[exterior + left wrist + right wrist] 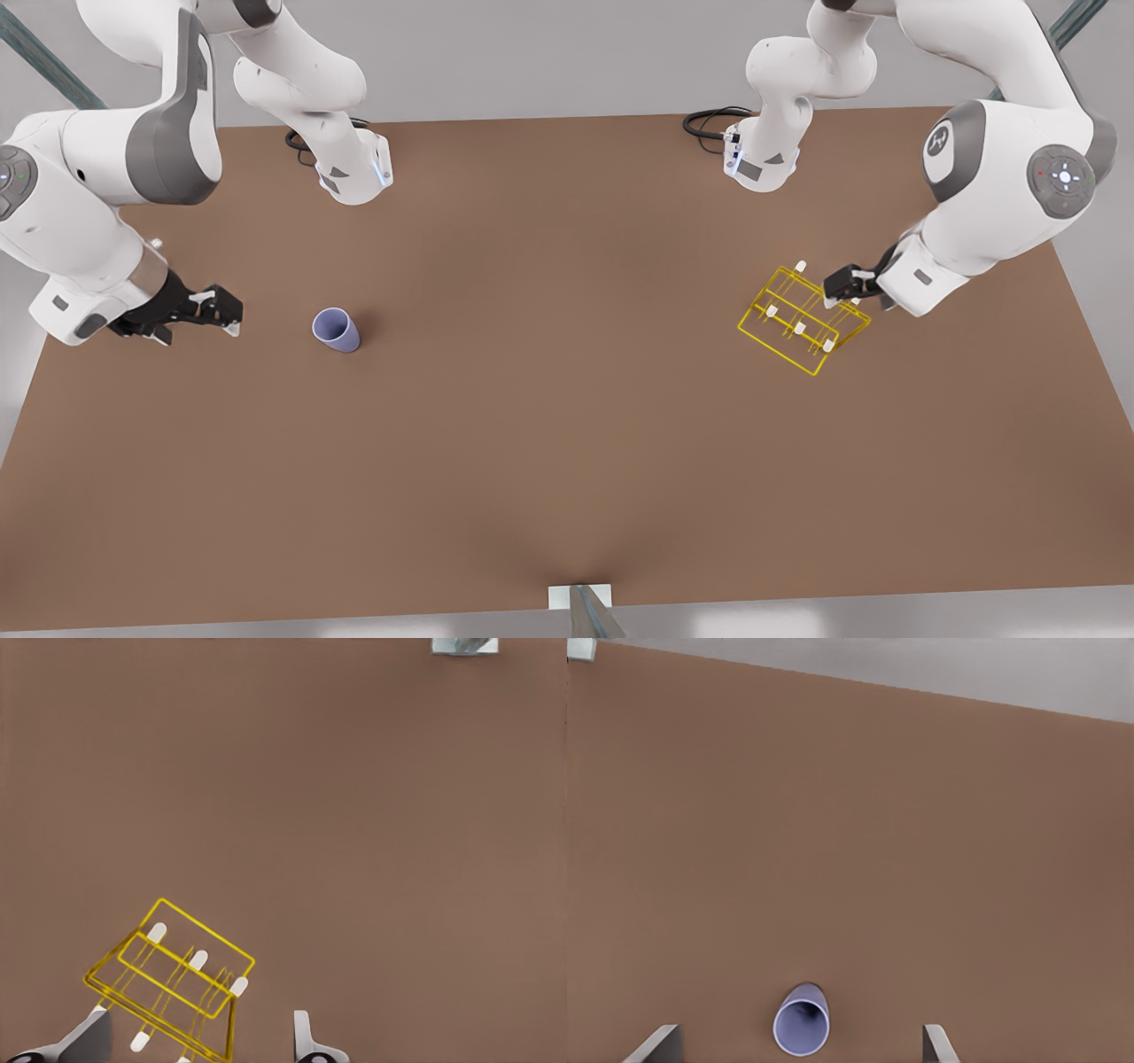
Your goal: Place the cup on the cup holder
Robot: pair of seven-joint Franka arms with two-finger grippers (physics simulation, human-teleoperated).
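Note:
The lavender-blue cup [337, 330] stands on the brown table at the front view's left, its open mouth showing. My right gripper [226, 310] hovers low just to the left of it, open, a short gap away. In the right wrist view the cup [803, 1028] lies ahead between the two spread fingers [660, 1043]. The yellow wire cup holder [802, 321] with white-tipped pegs sits at the front view's right. My left gripper [846, 288] is at its far right corner, open. In the left wrist view the cup holder [168, 979] reaches in between the fingers [306, 1041].
The two arm bases [354, 173] [762, 164] stand at the table's back edge with black cables [709, 120] beside them. A small pale bracket [580, 598] is fixed at the front edge. Bare brown tabletop [567, 354] stretches between the cup and the cup holder.

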